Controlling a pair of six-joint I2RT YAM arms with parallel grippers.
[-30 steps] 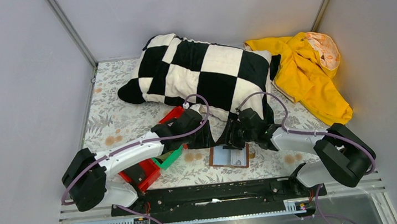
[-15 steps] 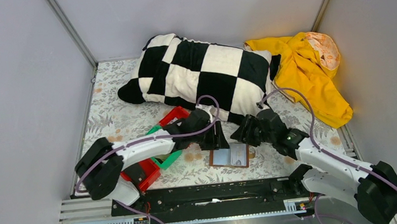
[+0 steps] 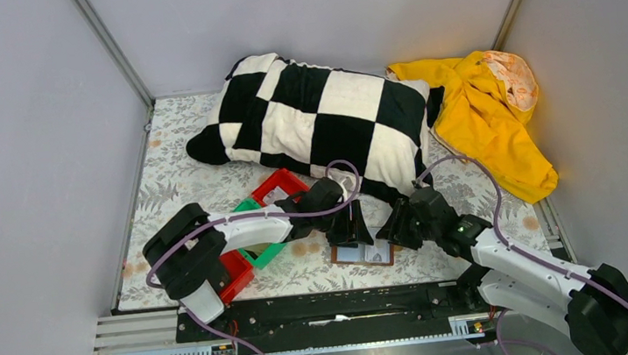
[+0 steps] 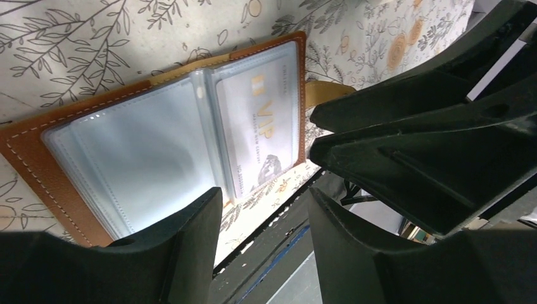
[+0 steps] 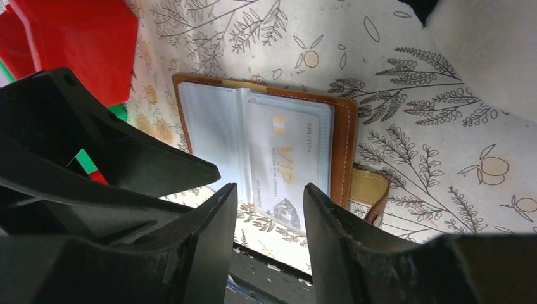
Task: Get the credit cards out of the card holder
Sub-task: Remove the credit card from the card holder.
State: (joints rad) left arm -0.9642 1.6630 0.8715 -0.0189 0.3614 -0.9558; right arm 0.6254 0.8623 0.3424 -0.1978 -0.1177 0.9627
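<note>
1. Position first: the card holder (image 5: 209,126) lies open and flat on the floral tablecloth (image 5: 411,114). It is just ahead of and below the right claw (image 5: 269,196), with its long axis crosswise to that claw's fingers.
2. The VIP card (image 5: 288,158) lines up with the gap of the right claw. From the left claw (image 4: 263,209) it sits in the far half, though straight ahead of that claw's gap, so I judge your right arm the nearer 1.
3. Both claws are spread and pinch nothing, hovering close beside each other.
4. The holder has a brown cover with pale stitching and 2 glossy clear sleeves. Only 1 sleeve shows a card, and a tan strap (image 5: 370,187) sticks out on the card side.
5. You cannot tell which sleeve edge is open.
</note>
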